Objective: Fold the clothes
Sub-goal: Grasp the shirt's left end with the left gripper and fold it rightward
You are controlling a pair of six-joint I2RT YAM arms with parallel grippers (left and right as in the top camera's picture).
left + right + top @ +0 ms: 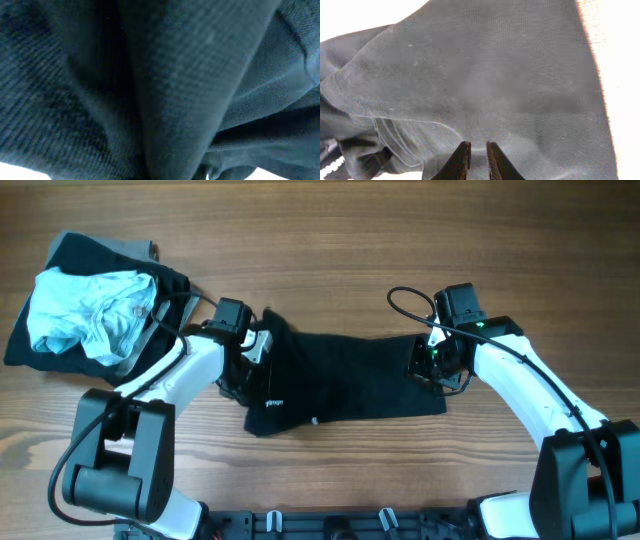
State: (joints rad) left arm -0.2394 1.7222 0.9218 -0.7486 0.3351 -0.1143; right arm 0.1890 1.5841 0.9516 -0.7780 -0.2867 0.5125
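Note:
A black garment (pixel 350 375) lies stretched across the middle of the wooden table. My left gripper (pixel 252 350) is at its bunched left end. Dark cloth (pixel 175 75) fills the left wrist view and hides the fingers, and the cloth looks gathered in the jaws. My right gripper (pixel 432 360) is at the garment's right end. In the right wrist view its fingers (pixel 478 150) are nearly together, not yet pinching the thin mesh-like fabric (pixel 495 75).
A pile of clothes sits at the back left: a light blue garment (pixel 90 310) on top of black cloth (pixel 35 340) and grey cloth (pixel 135 252). A black cable (pixel 405 300) loops near the right arm. Bare wood (pixel 350 470) runs along the front.

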